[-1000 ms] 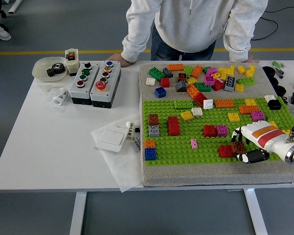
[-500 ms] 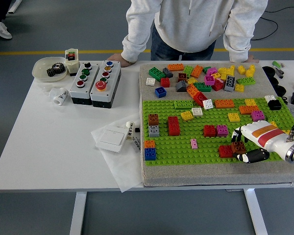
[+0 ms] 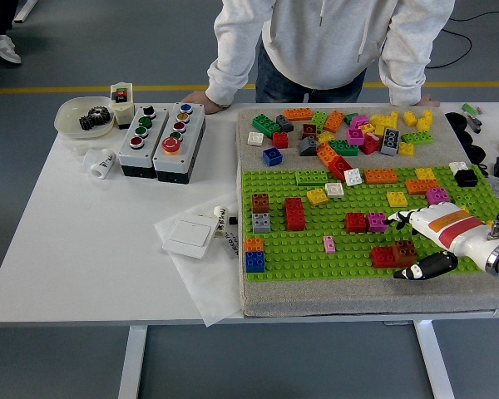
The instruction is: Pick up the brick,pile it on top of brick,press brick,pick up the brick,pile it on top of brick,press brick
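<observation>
Our right hand (image 3: pixel 428 241) comes in from the right side and rests low over the green baseplate (image 3: pixel 316 249). Its fingers are loose and hold nothing. The black thumb (image 3: pixel 420 266) points left, just beside the brown brick (image 3: pixel 405 248). The white fingers reach out above that brick, but we cannot tell if they touch it. The brown brick sits on top of a red brick (image 3: pixel 383 256), and the two touch.

A little further up the plate we see another red brick (image 3: pixel 356 221) with a pink brick (image 3: pixel 377 220) at its side. A big pile of loose bricks (image 3: pixel 341 133) lies at the far end of the grey mat.

On the white desk (image 3: pixel 83 249) stand two button boxes (image 3: pixel 162 140). A person leans both hands (image 3: pixel 201 100) on the desk's far edge.
</observation>
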Robot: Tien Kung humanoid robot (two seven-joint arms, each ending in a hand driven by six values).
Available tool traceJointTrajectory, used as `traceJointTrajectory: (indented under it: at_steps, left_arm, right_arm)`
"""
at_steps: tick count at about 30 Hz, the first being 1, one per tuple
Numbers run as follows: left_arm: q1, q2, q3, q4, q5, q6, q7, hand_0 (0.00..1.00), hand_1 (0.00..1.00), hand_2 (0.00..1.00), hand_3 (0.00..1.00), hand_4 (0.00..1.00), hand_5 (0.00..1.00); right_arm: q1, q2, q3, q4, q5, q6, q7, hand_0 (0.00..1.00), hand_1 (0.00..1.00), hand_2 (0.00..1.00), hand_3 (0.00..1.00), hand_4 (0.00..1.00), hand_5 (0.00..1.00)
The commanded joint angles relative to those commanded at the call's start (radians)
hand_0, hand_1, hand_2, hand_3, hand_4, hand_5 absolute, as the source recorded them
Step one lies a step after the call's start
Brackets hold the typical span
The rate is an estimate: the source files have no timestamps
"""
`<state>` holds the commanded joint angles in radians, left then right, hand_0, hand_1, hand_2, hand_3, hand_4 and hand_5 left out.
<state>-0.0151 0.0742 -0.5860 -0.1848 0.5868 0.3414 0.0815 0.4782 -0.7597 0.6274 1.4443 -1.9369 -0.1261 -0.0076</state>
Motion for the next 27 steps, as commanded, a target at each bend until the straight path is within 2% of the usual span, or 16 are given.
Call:
traceJointTrajectory:
  at_steps: [4,5,7,10,11,15,16,17,27]
  left_arm:
    - [0.0,0.001,0.003,0.0,-0.003,0.0,-0.001,0.731,0.747,0.793,0.64,0.701,0.618]
    - [0.001,0.001,0.004,0.0,-0.004,0.0,-0.001,0.731,0.745,0.793,0.639,0.7,0.618]
    - [0.001,0.002,0.004,0.0,-0.004,0.0,-0.002,0.731,0.745,0.793,0.639,0.7,0.618]
    - [0.001,0.003,0.003,0.002,-0.004,0.001,-0.004,0.731,0.745,0.793,0.639,0.7,0.618]
    - [0.0,0.003,0.004,0.002,-0.005,0.001,-0.005,0.732,0.745,0.792,0.639,0.7,0.618]
    - [-0.002,0.004,0.003,0.003,-0.005,0.001,-0.007,0.732,0.745,0.792,0.639,0.7,0.618]
    - [-0.003,0.004,0.003,0.003,-0.005,0.001,-0.007,0.732,0.745,0.792,0.639,0.7,0.618]
    - [-0.002,0.004,0.002,0.003,-0.004,0.002,-0.007,0.733,0.745,0.792,0.638,0.7,0.617]
    - [0.0,0.004,0.012,0.005,-0.021,0.005,-0.01,0.733,0.748,0.792,0.638,0.7,0.617]
  right_arm:
    - [-0.035,-0.009,0.055,0.043,-0.016,-0.014,-0.008,0.371,0.555,0.712,0.798,0.998,0.445]
    - [-0.053,-0.012,0.08,0.061,-0.024,-0.023,-0.013,0.438,0.565,0.705,0.777,0.998,0.46]
    - [-0.064,-0.015,0.097,0.073,-0.03,-0.029,-0.017,0.438,0.565,0.705,0.777,0.998,0.46]
    - [-0.119,-0.023,0.164,0.126,-0.036,-0.048,-0.027,0.438,0.565,0.705,0.777,0.998,0.46]
    - [-0.132,-0.025,0.179,0.14,-0.035,-0.052,-0.03,0.518,0.579,0.687,0.697,0.998,0.513]
    - [-0.164,-0.029,0.211,0.177,-0.028,-0.063,-0.039,0.518,0.579,0.687,0.697,0.998,0.513]
    - [-0.17,-0.029,0.216,0.182,-0.026,-0.066,-0.04,0.518,0.579,0.687,0.697,0.998,0.513]
    - [-0.177,-0.029,0.222,0.187,-0.025,-0.068,-0.042,0.589,0.611,0.69,0.629,0.982,0.634]
    - [-0.276,0.0,0.329,0.202,-0.01,-0.102,-0.057,0.624,0.634,0.701,0.61,0.966,0.638]
